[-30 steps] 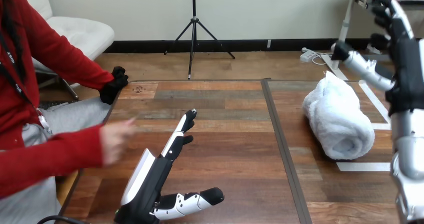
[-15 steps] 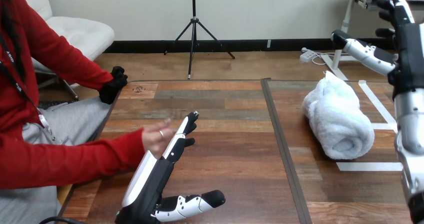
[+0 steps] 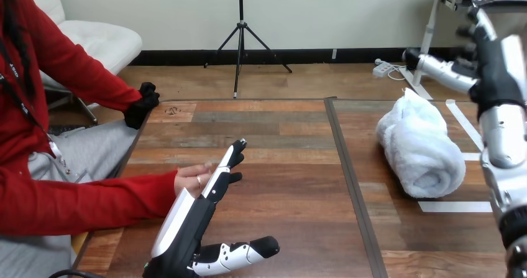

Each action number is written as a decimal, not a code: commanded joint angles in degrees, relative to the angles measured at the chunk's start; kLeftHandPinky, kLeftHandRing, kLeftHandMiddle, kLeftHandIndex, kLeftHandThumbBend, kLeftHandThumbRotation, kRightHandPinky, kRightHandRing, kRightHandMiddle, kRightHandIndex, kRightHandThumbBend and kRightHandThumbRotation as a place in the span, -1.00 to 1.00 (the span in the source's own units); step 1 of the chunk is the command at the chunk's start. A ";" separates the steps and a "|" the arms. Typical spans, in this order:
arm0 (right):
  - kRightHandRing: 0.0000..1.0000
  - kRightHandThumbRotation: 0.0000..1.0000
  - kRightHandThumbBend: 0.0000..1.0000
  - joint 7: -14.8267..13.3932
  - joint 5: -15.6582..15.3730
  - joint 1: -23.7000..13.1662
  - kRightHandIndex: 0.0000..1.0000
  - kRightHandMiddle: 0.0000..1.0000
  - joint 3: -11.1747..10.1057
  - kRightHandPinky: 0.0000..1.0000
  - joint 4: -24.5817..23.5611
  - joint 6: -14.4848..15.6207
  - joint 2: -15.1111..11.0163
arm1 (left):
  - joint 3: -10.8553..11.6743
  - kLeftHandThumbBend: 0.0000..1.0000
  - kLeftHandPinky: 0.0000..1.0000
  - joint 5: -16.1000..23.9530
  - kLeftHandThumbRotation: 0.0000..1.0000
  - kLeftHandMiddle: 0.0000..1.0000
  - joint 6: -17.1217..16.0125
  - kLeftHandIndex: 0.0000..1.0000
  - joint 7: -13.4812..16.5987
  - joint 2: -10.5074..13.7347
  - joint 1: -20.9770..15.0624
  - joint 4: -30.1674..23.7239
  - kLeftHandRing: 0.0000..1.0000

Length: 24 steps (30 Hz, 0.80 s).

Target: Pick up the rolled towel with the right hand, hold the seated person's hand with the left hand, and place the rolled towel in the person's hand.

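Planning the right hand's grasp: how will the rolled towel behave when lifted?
The rolled towel looks thick and fluffy, so it probably squashes when gripped and is light for its bulk. A loose tip sticks up at its far end, so it may sag or unroll.

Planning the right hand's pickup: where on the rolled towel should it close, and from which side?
Probably round the middle of the rolled towel, with the right hand coming down from above and spanning its width. It lies as a thick cylinder, its length running away, both flanks free.

No text or label is legible except "GIST" on the person's lanyard.
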 commanded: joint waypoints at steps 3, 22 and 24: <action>-0.40 0.01 1.00 0.94 -1.74 -11.53 0.95 -0.17 3.20 -0.57 9.58 4.89 -1.35 | 0.60 1.00 0.74 -0.27 0.45 1.00 -0.68 1.00 0.85 -0.35 -3.03 -0.17 0.92; -0.31 0.16 1.00 2.33 -5.35 -14.65 0.95 -0.06 9.10 -0.54 17.19 13.85 -0.84 | 0.53 1.00 0.75 -0.90 0.45 1.00 -1.22 1.00 0.42 -0.29 -2.65 -0.44 0.92; -0.23 0.17 1.00 2.70 -5.83 -14.45 0.95 0.02 9.65 -0.49 17.61 14.29 -0.82 | 0.50 1.00 0.76 -1.25 0.45 1.00 -1.27 1.00 0.22 -0.32 -2.55 -0.56 0.93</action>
